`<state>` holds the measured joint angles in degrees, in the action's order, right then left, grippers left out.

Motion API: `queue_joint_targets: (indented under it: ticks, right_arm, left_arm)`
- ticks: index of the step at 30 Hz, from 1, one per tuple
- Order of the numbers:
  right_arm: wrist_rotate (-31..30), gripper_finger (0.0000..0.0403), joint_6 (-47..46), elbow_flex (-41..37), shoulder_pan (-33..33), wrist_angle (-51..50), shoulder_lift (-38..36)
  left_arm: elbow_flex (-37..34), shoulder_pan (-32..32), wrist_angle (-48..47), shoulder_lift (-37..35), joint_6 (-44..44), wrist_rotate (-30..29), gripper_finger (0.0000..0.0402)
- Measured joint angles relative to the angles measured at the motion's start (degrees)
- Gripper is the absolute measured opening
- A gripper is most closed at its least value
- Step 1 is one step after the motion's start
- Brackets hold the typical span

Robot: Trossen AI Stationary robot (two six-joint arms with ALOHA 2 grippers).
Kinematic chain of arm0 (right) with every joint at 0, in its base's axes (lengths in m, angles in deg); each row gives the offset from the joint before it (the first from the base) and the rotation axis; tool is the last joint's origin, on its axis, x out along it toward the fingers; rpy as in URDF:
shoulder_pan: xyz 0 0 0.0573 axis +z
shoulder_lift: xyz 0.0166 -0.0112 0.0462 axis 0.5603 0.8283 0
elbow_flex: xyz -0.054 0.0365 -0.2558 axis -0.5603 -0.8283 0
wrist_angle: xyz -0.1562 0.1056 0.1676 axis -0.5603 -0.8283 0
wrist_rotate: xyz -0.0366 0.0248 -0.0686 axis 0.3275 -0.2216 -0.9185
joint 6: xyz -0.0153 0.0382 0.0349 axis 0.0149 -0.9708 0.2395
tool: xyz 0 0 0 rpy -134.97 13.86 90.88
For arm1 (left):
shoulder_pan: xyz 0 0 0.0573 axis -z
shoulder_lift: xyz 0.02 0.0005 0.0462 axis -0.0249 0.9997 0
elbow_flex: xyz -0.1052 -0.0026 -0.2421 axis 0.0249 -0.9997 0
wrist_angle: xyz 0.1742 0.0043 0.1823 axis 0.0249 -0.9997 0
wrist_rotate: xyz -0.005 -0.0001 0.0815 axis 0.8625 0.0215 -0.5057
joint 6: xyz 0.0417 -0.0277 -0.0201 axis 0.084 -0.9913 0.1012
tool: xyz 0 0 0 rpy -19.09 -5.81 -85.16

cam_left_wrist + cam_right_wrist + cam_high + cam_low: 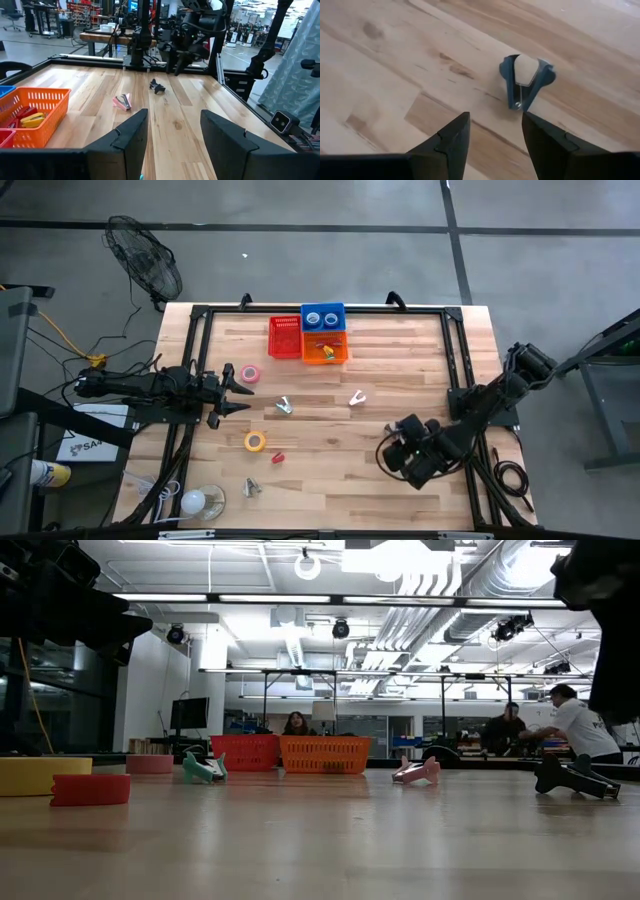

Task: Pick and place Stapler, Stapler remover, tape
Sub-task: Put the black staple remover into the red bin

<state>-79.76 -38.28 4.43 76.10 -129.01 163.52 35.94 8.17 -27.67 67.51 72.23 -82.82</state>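
Note:
My right gripper (492, 135) is open and hovers just above the table, short of a blue staple remover with a white centre (526, 80), which lies flat on the wood and shows beside that gripper from above (391, 427). My left gripper (236, 392) is open at the table's left side, next to a pink tape roll (250, 373). A teal staple remover (284, 407), a pink staple remover (357, 397), a yellow tape roll (256, 441) and a small red piece (278, 457) lie apart on the table.
A red basket (285, 338), an orange basket (336, 350) and a blue bin (322, 316) stand at the table's far edge. A silver piece (250, 487) and a round white object (195, 502) lie near the near-left corner. People show in the room behind (575, 730).

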Motion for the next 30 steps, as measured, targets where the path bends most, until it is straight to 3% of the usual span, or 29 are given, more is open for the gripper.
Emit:
queue_joint_targets:
  ticks: [6, 13, 18, 30]
  right_arm:
    - [-0.4, 0.0171, 0.6, 0.0, -1.0, -0.1, 1.1]
    - [0.4, 0.0171, 11.0, 0.0, -2.0, 7.0, 3.5]
    - [5.4, 0.0171, 10.6, 0.0, -2.3, 7.0, 3.5]
    - [6.4, 0.0171, 2.8, 0.0, -2.3, -0.8, 7.7]
  left_arm:
    - [0.0, 0.0, 0.0, 0.0, 0.0, 0.0, 0.0179]
    - [0.0, 0.0, 0.0, 0.0, 0.0, 0.0, 0.0179]
    - [0.0, 0.0, 0.0, 0.0, 0.0, 0.0, 0.0179]
    - [0.0, 0.0, 0.0, 0.0, 0.0, 0.0, 0.0179]
